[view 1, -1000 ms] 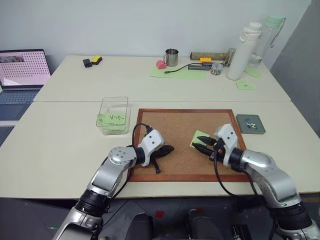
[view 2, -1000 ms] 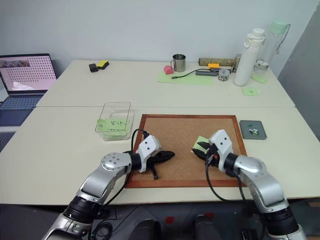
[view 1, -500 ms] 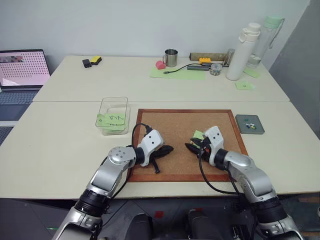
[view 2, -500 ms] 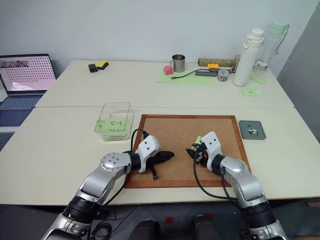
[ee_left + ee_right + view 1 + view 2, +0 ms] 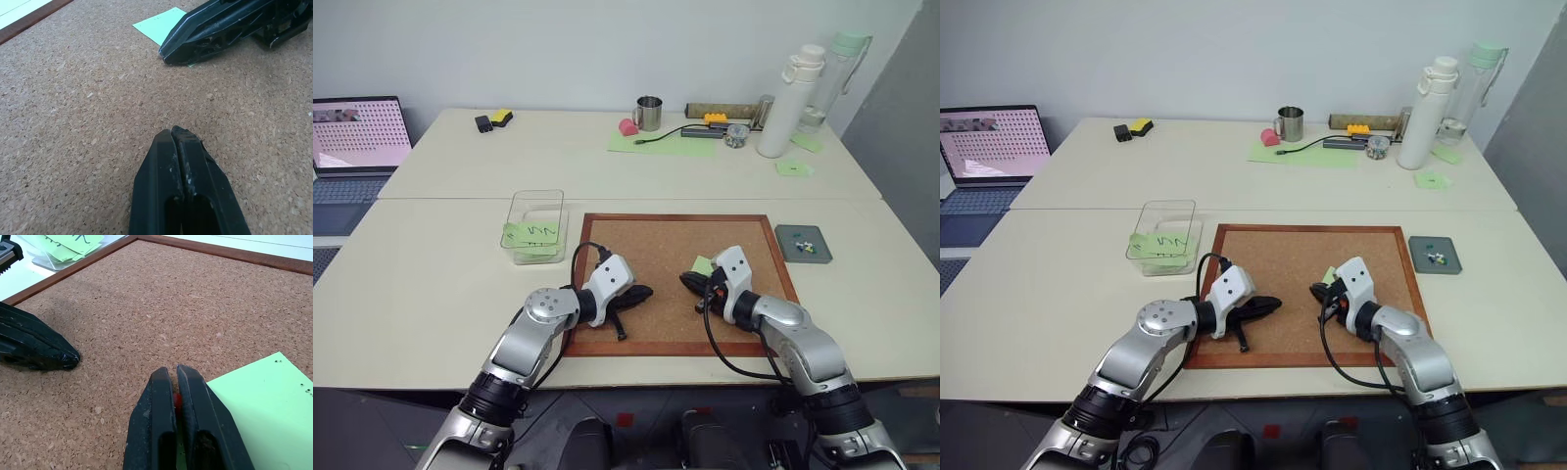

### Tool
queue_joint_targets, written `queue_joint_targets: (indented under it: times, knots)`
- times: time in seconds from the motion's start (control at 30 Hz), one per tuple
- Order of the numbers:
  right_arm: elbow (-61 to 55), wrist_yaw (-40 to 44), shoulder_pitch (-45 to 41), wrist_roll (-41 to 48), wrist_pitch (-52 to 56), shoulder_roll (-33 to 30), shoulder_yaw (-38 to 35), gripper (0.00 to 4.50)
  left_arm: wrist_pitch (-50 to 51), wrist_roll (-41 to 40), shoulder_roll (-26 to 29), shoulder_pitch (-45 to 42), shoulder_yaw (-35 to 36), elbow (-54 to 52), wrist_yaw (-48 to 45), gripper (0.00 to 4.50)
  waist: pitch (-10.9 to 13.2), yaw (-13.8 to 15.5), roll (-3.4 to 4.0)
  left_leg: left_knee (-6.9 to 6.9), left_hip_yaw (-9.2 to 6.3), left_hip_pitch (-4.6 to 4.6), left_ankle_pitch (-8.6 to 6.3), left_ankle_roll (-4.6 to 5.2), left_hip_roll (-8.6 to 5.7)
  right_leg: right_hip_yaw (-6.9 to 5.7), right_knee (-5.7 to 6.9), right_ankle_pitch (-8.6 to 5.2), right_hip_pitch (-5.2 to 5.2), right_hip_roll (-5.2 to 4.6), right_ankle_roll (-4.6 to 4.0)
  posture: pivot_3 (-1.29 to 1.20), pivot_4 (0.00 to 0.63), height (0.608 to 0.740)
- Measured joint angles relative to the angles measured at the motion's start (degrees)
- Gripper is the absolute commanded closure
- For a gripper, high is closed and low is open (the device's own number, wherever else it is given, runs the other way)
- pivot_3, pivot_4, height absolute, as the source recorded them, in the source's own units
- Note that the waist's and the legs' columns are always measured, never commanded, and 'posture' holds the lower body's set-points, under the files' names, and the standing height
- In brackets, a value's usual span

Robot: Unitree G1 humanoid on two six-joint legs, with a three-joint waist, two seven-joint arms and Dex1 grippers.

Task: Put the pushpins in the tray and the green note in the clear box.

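Two grippers are held low over the corkboard [image 5: 671, 279], facing each other across its middle; the left gripper [image 5: 172, 134] is seen with its fingers pressed fully together and nothing between them, resting just above bare cork, probably parked there so that it stays clear of the other arm's work; the right gripper [image 5: 171, 374] is closed to a narrow slit, and a small red thing [image 5: 177, 400] is pinched between its fingers, which is judged to be the red pushpin that fixes the green note [image 5: 254, 396] to the board; the grip is placed at the note's corner because the pin must be drawn out before the sheet can be lifted. The green note is seen lying flat on the cork, touching the right gripper's fingers and spreading away beside them; small holes are visible near its far edge. The tray [image 5: 803, 243] is set on the table just beyond the board's right frame, near the right arm, with a few tiny coloured pieces already in it, though their kind cannot be told; the clear box [image 5: 535, 227] is set off the board's left far corner, with scribbled green notes [image 5: 530, 233] inside it, well apart from the pinned note; the note is therefore not yet delivered.
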Motion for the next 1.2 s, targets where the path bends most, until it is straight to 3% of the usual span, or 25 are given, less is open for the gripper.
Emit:
queue_joint_targets:
  times: [0.37, 0.47, 0.67, 0.8, 0.97, 1.2]
  knots:
    - [-9.85, 4.12, -1.42, -2.57, -3.19, -8.47, -0.79, 4.44, 1.13, -1.41, -1.26, -0.24, 0.89, 0.71, 0.15, 4.50, 0.01, 0.07, -0.01, -0.06, 0.02, 0.01, 0.00, 0.00, -0.01, -0.03, -0.02, -0.01, 0.00, 0.00, 0.00, 0.00, 0.150, 0.740]
    - [-10.13, 6.47, -0.88, -5.39, -5.33, -12.03, 1.09, 4.50, 6.30, -6.02, -3.99, -0.35, 3.85, 0.96, 0.69, 3.97, 0.05, 0.11, -0.07, -0.05, 0.04, -0.03, 0.00, 0.00, -0.03, -0.05, -0.02, -0.02, -0.03, -0.01, 0.00, 0.00, 0.150, 0.740]
    - [-11.15, 13.36, -0.50, -9.41, -13.02, -20.27, 2.61, 4.50, 27.61, -27.28, -8.44, -8.48, 19.79, -1.35, 3.24, 2.75, 0.22, -0.04, -0.15, 0.20, -0.12, -0.37, 0.00, 0.00, 0.00, -0.24, 0.01, -0.01, -0.19, 0.06, 0.03, 0.00, 0.150, 0.740]
    - [-11.45, 16.82, -2.16, -10.89, -17.61, -23.10, 2.66, 4.50, 36.13, -34.07, -9.17, -9.25, 22.80, -1.66, 5.37, 1.87, 0.26, -0.06, -0.18, 0.20, -0.15, -0.37, 0.00, 0.00, -0.01, -0.25, 0.01, -0.01, -0.19, 0.06, 0.03, 0.00, 0.150, 0.740]
    - [-12.60, 20.62, -4.77, -11.72, -23.14, -24.76, 3.14, 4.50, 45.27, -40.66, -10.55, -9.71, 24.89, -1.34, 8.19, 1.87, 0.35, 0.04, -0.31, 0.26, -0.18, -0.37, 0.01, -0.01, -0.02, -0.27, 0.02, -0.01, -0.16, 0.04, 0.03, 0.00, 0.150, 0.740]
    - [-13.30, 24.06, -9.10, -13.20, -27.04, -24.54, 4.85, 4.50, 48.95, -46.06, -13.93, -11.56, 26.76, -0.17, 11.16, 1.87, 0.36, 0.14, -0.32, 0.28, -0.20, -0.37, 0.01, -0.01, -0.02, -0.29, 0.01, 0.14, -0.13, 0.02, -0.22, 0.00, 0.150, 0.740]
